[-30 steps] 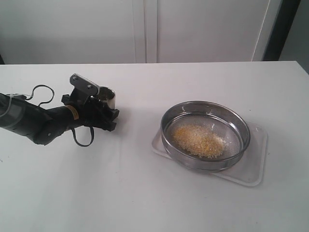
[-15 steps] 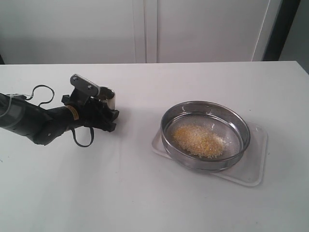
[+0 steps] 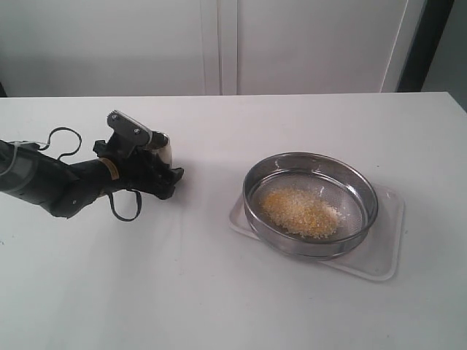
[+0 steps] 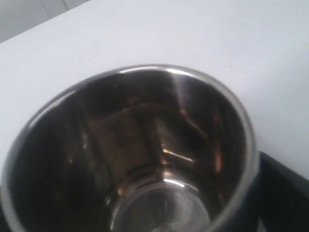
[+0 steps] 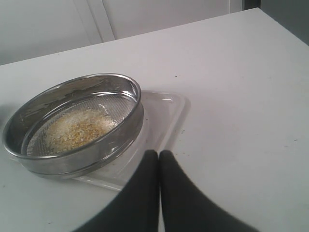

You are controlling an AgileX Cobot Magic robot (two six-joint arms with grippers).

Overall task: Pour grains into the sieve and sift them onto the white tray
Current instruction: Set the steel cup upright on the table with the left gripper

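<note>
Yellow and pale grains (image 3: 300, 211) lie in the sieve (image 3: 306, 249) on the white tray (image 3: 384, 251), centre-right, sifting seemingly not yet done; left gripper (image 3: 160, 165) is open around the empty steel cup (image 3: 163, 149), right gripper (image 5: 159, 158) pressed together on nothing.

sieve (image 3: 306, 248), cup (image 4: 145, 145) shiny steel; white tray (image 3: 383, 248) smooth plastic

We are looking at a robotics lab bench, not a kitchen. A black robot arm (image 3: 51, 186) with a loose cable (image 3: 64, 130) looping off it is lying across a bare white table (image 3: 219, 292), its left gripper (image 3: 159, 169) open around a steel cup (image 3: 163, 149). Beyond the gripper, plain white panels (image 3: 306, 44) are closing off the room. Well off to that gripper's side, the only kitchenware is sitting staged: the sieve (image 3: 306, 246) on the white tray (image 3: 383, 251).
</note>
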